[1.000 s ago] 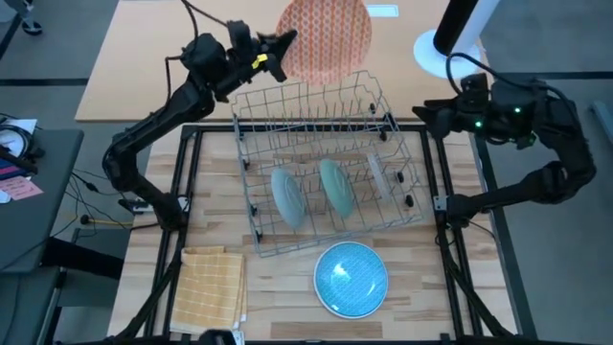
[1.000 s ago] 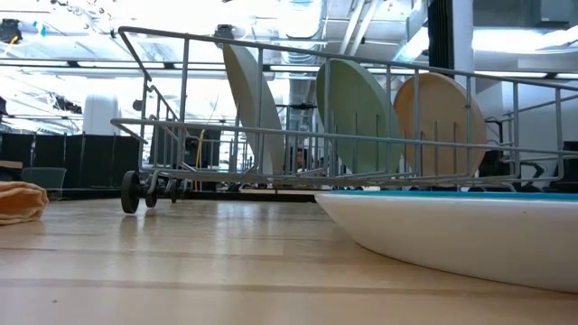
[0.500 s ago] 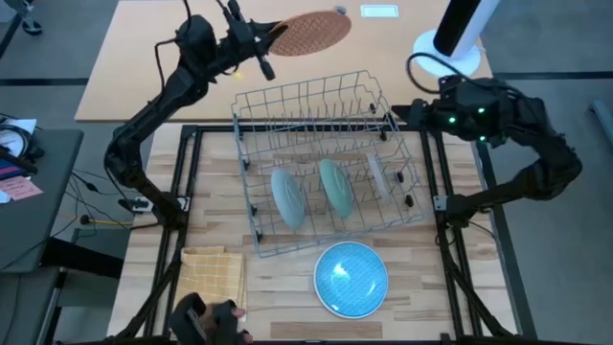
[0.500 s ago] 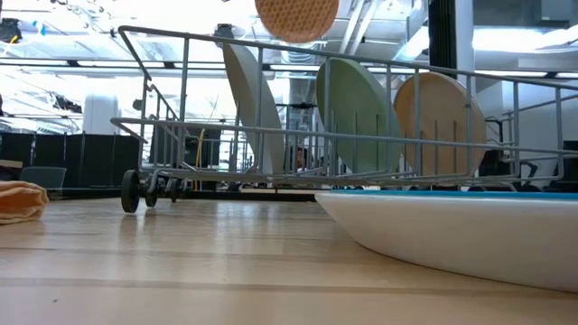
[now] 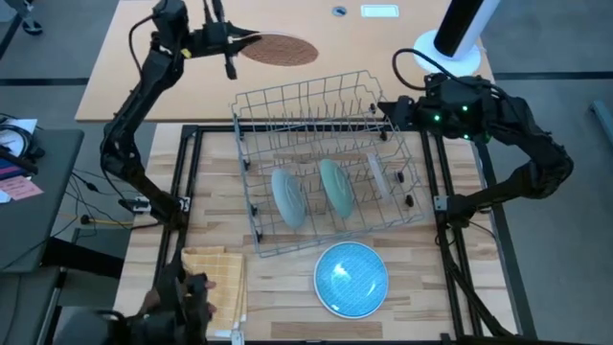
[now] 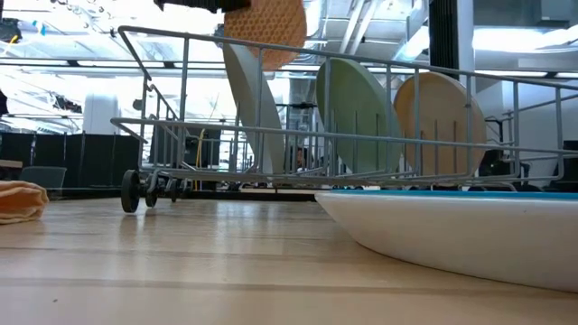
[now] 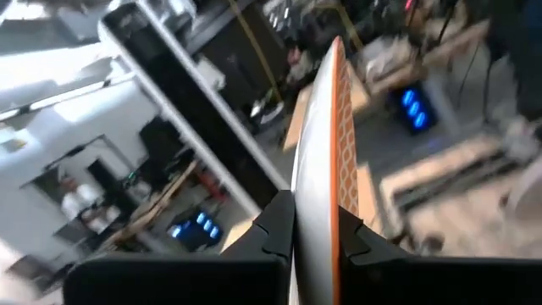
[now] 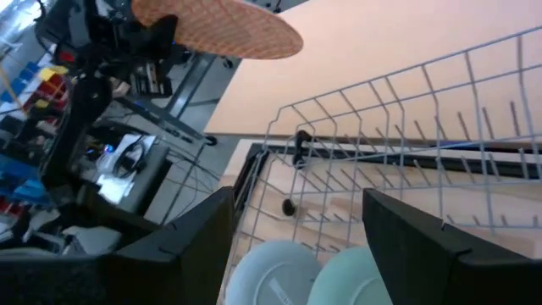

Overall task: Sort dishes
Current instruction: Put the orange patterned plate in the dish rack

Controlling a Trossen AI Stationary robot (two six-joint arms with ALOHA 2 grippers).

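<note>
Yellow cloth: you see it lying at the bench's near left corner, with a person's hand at its edge.
Left hand: raised beyond the rack's far left corner; its fingers are clamped on the rim of the orange-red patterned plate.
Orange-red patterned plate: held in the air, seen nearly edge-on from above, above the rack's far side.
Wire rack: on the bench, holding three plates upright in a row: white plate, pale green plate, beige plate.
Blue-faced plate: flat on the bench, just in front of the rack.
Right hand: you find it raised at the rack's far right corner, fingers spread wide, holding nothing.
</note>
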